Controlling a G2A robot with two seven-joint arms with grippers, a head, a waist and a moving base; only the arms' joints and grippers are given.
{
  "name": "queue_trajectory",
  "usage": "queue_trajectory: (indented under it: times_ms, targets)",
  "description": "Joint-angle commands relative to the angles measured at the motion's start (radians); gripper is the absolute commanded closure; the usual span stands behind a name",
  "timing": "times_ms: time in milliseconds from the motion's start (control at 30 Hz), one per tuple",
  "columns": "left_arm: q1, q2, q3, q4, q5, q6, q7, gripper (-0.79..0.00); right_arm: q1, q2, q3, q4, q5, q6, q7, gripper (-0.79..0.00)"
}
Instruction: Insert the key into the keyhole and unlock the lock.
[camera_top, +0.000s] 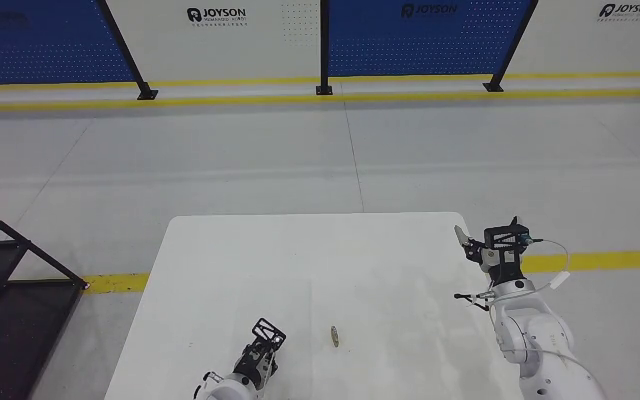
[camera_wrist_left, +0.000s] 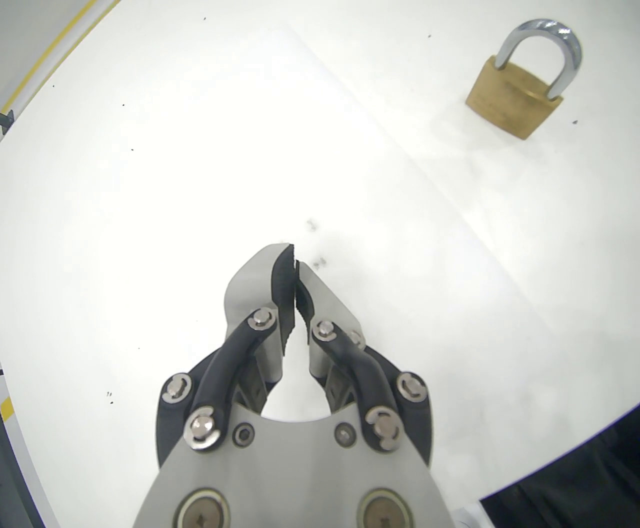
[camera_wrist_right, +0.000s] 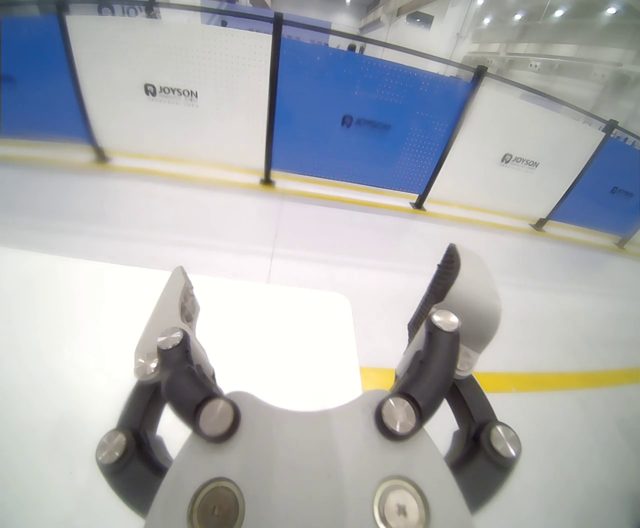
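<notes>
Seemingly staged for reach: lock (camera_wrist_left: 515, 97) upright at tabletop's (camera_top: 300, 260) near edge beside left gripper (camera_wrist_left: 296, 262) (pressed together); right gripper (camera_wrist_right: 315, 280) spread, far-right corner.

Lock (camera_wrist_left: 515, 100): brass-yellow body, bright silver shackle, at three o'clock of the left gripper (camera_wrist_left: 295, 265) on a plain white table (camera_top: 300, 260) flecked with dark specks. Left gripper and right gripper (camera_wrist_right: 320, 280): silver-grey metal, black links, black ribbed pads. Twelve o'clock beyond the table: pale grey floor (camera_top: 350, 150) with yellow stripes (camera_top: 350, 97), barrier panels (camera_top: 420, 35) alternately blue and white with fine dot perforations, black posts (camera_top: 323, 50).
</notes>
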Motion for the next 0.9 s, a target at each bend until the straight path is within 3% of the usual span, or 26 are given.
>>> queue_trajectory:
  times_ms: [0,233,400,567,700,867]
  targets:
    - [0.009,0.002,-0.007,-0.008,-0.003,-0.003,0.007,0.0,0.0,0.0,0.0,0.0,0.0,0.0,0.0,-0.785]
    - [0.025,0.005,-0.022,-0.024,-0.035,-0.017,0.045,0.0,0.0,0.0,0.0,0.0,0.0,0.0,0.0,-0.785]
    - [0.058,0.012,-0.057,-0.056,-0.096,-0.057,0.156,0.0,0.0,0.0,0.0,0.0,0.0,0.0,0.0,-0.785]
    - [0.107,0.029,-0.155,-0.08,-0.218,-0.234,0.393,0.0,0.0,0.0,0.0,0.0,0.0,0.0,0.0,-0.785]
    - [0.14,0.048,-0.256,-0.029,-0.314,-0.459,0.657,0.0,0.0,0.0,0.0,0.0,0.0,0.0,0.0,-0.785]
    - [0.13,0.065,-0.344,0.063,-0.377,-0.678,0.903,0.0,-0.003,0.0,0.001,0.009,-0.004,-0.002,0.004,-0.785]
